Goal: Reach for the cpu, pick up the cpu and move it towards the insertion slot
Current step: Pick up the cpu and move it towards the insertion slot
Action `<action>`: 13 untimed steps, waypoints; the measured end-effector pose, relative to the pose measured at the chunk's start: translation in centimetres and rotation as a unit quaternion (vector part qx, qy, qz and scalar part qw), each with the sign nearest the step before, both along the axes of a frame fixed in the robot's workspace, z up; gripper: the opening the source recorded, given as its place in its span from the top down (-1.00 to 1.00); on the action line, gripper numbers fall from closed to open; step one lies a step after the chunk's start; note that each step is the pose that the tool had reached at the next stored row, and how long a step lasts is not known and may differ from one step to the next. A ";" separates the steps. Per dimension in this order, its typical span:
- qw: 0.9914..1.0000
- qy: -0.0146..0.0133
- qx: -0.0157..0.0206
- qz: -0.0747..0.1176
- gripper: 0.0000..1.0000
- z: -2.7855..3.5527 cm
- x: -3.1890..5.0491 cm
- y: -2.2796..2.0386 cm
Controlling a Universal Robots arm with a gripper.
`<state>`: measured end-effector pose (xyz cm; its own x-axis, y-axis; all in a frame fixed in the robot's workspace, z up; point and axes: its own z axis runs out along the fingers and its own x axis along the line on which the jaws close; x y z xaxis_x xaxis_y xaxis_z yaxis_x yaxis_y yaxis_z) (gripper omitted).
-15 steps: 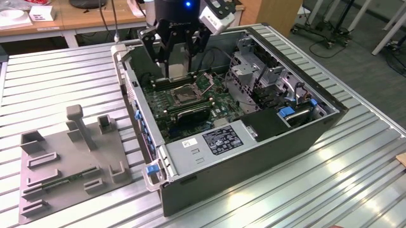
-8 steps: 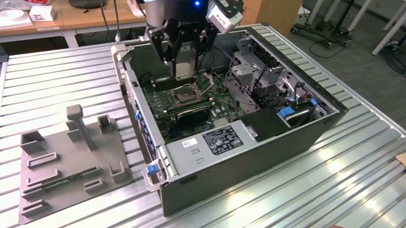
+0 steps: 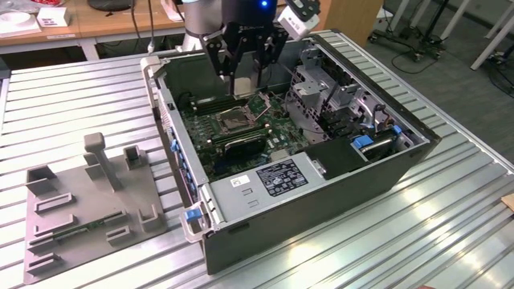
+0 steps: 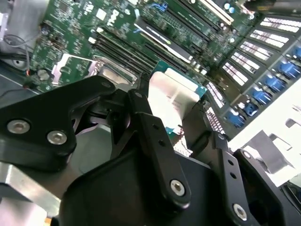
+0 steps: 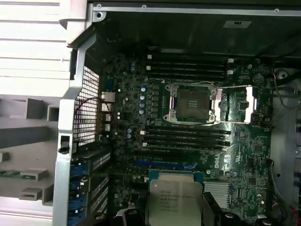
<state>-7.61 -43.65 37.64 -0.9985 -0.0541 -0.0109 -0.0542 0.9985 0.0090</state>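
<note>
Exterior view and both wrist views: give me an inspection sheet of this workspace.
Surface: ribbed metal table.
Job's things: cpu held above the board; slot open, empty.
Clutter: grey fixture at the exterior view's left of the case.
End effector: shut on the cpu, over the open case.
Cables: red wire by the case's grille.
Surroundings: wooden desk behind.

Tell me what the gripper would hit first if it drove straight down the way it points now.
Probably the green motherboard. The gripper, holding the cpu, hangs over the open case near the insertion slot, apparently to one side of it; depth is unclear, so the slot's frame could come first.
</note>
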 end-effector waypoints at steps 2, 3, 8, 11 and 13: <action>1.000 0.000 0.000 0.000 -0.07 -0.01 0.47 0.00; 1.000 0.000 0.000 0.000 -0.07 -0.01 0.70 0.00; 1.000 0.000 0.000 0.000 -0.07 -0.02 1.59 0.01; 1.000 0.000 0.000 0.000 -0.07 -0.03 1.92 0.01; 1.000 0.000 0.000 0.000 -0.07 -0.03 1.92 0.01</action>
